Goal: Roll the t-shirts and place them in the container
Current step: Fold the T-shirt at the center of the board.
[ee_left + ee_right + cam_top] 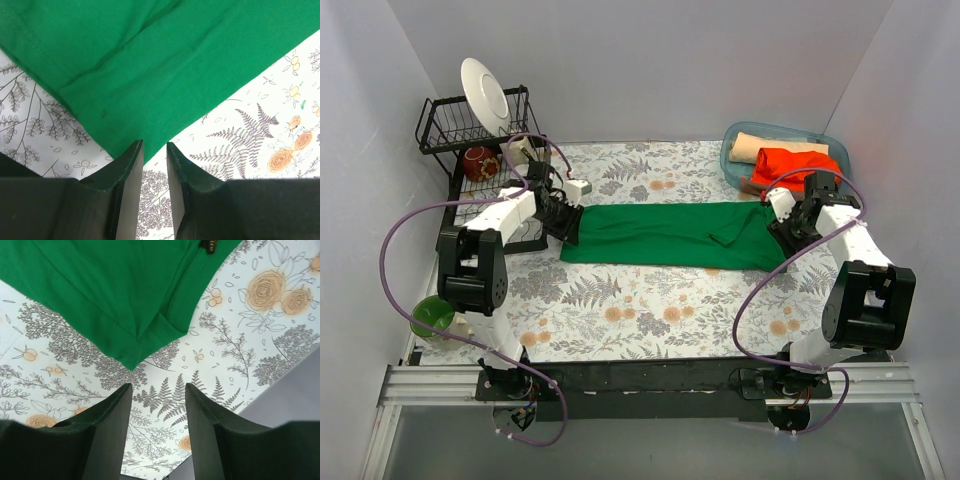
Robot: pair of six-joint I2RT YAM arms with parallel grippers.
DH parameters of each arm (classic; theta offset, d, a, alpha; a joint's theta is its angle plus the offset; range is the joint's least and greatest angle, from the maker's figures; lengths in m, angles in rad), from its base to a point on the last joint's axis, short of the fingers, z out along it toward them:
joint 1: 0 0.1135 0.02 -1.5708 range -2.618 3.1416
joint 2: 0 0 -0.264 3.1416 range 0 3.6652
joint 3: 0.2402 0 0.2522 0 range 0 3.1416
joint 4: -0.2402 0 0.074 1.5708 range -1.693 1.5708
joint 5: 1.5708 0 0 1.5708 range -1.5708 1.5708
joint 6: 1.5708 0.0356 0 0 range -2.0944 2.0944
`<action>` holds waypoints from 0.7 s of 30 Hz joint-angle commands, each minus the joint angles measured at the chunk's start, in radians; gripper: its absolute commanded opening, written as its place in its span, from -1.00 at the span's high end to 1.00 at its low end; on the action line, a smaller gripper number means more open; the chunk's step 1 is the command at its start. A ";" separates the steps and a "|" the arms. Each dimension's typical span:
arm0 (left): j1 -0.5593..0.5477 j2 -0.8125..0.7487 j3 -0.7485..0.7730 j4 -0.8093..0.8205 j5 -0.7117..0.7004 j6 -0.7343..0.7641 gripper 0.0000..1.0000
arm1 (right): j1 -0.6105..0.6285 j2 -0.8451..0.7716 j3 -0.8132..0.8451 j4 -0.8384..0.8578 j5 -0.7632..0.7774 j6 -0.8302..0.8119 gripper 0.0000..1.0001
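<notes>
The emerald green t-shirt (665, 235) lies folded into a long flat strip across the middle of the floral tablecloth (640, 310). The left gripper (565, 222) sits at its left end, fingers narrowly parted and pinching nothing, with the cloth's corner just ahead of the tips in the left wrist view (155, 145). The right gripper (782, 228) is at the right end, fingers spread wider and empty (159, 386). Behind it, a blue bin (727, 158) holds an orange-red t-shirt (798, 165) and a pale tan t-shirt (770, 145). A dish rack (440, 125) with a white plate (485, 95) stands far left.
</notes>
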 commanded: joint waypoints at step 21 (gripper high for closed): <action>-0.015 0.067 -0.048 0.035 -0.109 0.061 0.56 | -0.058 0.223 0.030 -0.111 -0.209 -0.152 0.22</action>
